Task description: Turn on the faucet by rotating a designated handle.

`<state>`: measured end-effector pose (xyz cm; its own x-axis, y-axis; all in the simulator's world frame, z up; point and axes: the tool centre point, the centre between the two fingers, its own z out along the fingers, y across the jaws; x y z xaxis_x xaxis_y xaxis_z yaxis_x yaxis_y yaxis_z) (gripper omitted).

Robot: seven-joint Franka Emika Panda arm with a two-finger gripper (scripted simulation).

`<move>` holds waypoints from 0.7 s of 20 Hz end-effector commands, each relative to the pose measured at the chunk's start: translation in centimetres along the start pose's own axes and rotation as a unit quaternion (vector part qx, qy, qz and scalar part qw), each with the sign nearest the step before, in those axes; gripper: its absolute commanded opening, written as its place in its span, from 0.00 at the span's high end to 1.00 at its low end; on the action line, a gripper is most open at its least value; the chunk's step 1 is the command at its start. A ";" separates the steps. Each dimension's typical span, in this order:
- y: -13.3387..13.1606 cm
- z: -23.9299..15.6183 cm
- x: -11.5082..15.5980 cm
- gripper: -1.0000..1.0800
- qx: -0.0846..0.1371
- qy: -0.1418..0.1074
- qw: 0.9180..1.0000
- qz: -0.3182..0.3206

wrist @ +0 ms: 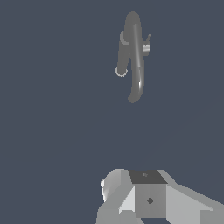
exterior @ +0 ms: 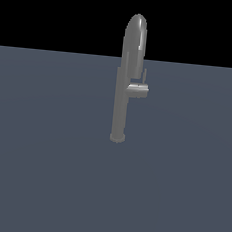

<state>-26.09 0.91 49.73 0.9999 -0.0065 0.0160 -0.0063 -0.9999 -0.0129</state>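
One risk: hand (wrist: 148, 199) well apart from faucet (exterior: 127, 79) | finger spread cannot be told | could catch column, missing small handle (exterior: 139, 86).

Exterior view: low, roughly level, set at moderate distance, facing the upright faucet (exterior: 127, 79) with the handle (exterior: 139, 88) toward the exterior view's right. Wrist view: high, looking steeply down along the gripper (wrist: 151, 199) onto the floor (wrist: 52, 131), well apart from the faucet (wrist: 133, 57). Both views share faucet, handle (wrist: 146, 47) and floor (exterior: 42, 171).
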 end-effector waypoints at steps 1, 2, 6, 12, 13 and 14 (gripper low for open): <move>0.0 0.0 0.0 1.00 0.000 0.000 1.000 0.000; 0.0 0.0 0.0 1.00 0.000 0.000 1.000 0.000; 0.0 0.0 0.3 1.00 0.004 -0.004 1.000 0.004; -0.1 0.0 1.5 1.00 0.019 -0.021 0.999 0.020; -0.1 0.0 1.8 1.00 0.023 -0.025 0.999 0.024; -0.1 0.0 2.2 1.00 0.027 -0.030 0.999 0.028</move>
<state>-24.37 1.01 49.77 0.9982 -0.0497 -0.0326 -0.0515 -0.9972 -0.0547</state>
